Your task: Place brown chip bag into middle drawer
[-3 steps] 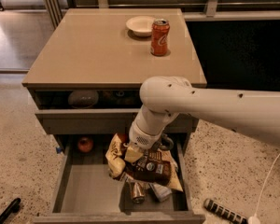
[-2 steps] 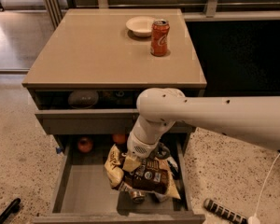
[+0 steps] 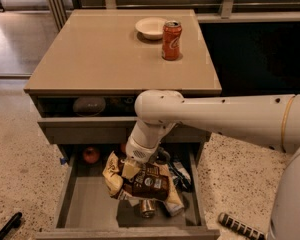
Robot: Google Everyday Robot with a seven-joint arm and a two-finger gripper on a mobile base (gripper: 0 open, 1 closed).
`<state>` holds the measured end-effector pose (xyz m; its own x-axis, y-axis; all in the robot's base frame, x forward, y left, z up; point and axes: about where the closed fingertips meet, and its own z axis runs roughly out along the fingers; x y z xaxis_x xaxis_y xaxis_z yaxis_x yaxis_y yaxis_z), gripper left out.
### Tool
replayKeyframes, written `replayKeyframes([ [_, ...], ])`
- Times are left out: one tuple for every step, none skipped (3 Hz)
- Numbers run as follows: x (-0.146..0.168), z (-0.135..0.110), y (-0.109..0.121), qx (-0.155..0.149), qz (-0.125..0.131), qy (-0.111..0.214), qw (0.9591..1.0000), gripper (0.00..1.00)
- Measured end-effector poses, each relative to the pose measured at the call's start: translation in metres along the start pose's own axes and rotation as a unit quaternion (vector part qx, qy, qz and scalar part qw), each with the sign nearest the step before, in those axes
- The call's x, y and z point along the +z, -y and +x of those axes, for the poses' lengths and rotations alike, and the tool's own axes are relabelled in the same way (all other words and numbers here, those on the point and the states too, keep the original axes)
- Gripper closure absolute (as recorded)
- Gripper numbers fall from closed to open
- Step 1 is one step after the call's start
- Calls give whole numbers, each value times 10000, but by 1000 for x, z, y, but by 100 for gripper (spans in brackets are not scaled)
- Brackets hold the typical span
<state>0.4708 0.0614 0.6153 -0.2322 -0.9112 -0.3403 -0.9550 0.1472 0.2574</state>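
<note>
Shifted a little toward the desk's left edge since the earlier frames, the claw (image 3: 131,167) hangs below the front edge of the desk (image 3: 90,59), over the pulled-out middle drawer (image 3: 92,204). It is clamped on the upper left part of the brown chip bag (image 3: 149,182), which has travelled left with it. That bag is crinkly and crumpled, dark brown across the middle with pale lettering and cream-tan at its ends, and it hangs in the drawer's opening, right of centre. Smooth and white, the arm (image 3: 215,115) reaches in from the right and bends down at a rounded elbow to the claw. Plain grey metal forms the deep drawer; in it lie a round red apple (image 3: 91,155) at the back left, a small metal can (image 3: 147,208) partly under the bag, and dark glossy packets (image 3: 177,173) toward the right wall. Above sits a flat grey drawer front (image 3: 85,129), and over that a dark gap holds a rounded grey object (image 3: 89,105). On the smooth tan top, near the far right corner, stand a shallow cream bowl (image 3: 151,28) and, just beside it, an upright orange soda can (image 3: 171,40).
</note>
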Motion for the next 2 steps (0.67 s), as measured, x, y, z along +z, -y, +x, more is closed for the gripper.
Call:
replayKeyframes([
  [24, 3, -7, -50, -217, -15, 9998, 100],
  [53, 7, -15, -113, -442, -51, 9989, 100],
])
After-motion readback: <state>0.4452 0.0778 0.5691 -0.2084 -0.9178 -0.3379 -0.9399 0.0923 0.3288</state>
